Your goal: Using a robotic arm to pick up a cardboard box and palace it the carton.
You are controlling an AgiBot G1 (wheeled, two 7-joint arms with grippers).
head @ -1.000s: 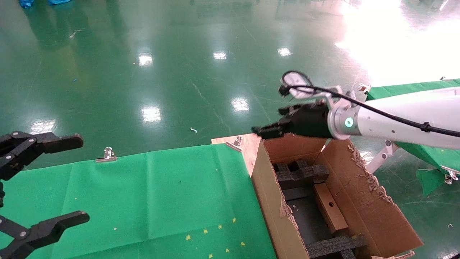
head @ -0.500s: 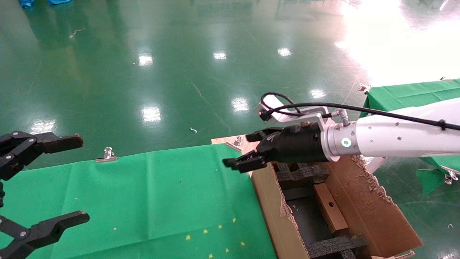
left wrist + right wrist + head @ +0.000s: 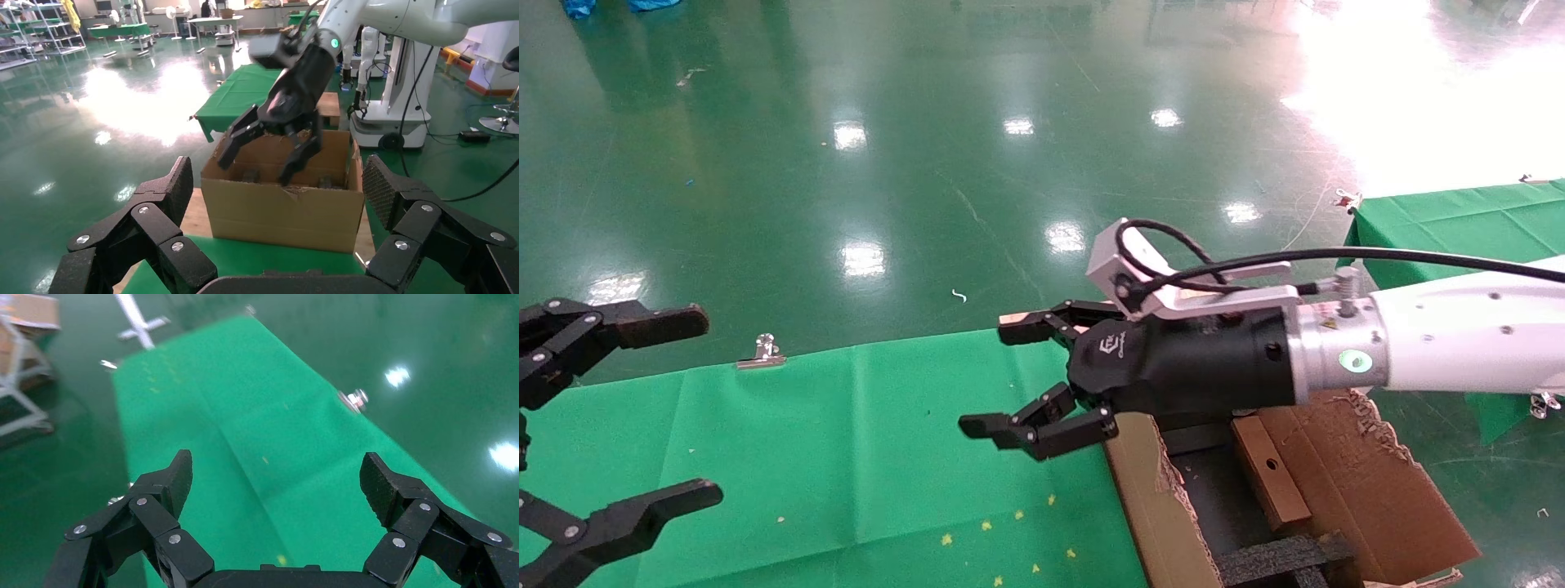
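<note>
Head view: the cardboard box point(image 3: 1271, 471) already lies inside the carton point(image 3: 1377, 482), leaning against its right inner wall between the black foam blocks point(image 3: 1279, 559), so the placing step looks done. The robotic arm point(image 3: 1459, 343) stretches level from three o'clock toward nine, wrist over the carton's far end, and the right pincer point(image 3: 1009, 380) hangs wide and empty over the green cloth point(image 3: 846, 441) on the counter. The next move is probably a retreat or a reach for another box; none shows on the cloth. The left pincer point(image 3: 641, 408) sits parked at eight o'clock, spread wide.

Left wrist view: the left pincer point(image 3: 278, 202) frames the carton point(image 3: 281, 211) at twelve o'clock, the right pincer point(image 3: 269, 144) gaping above its rim. The box itself is hidden here.

Right wrist view: the right pincer point(image 3: 275, 490) gapes over bare cloth point(image 3: 269, 441), nothing between its fingers point(image 3: 392, 490).
</note>
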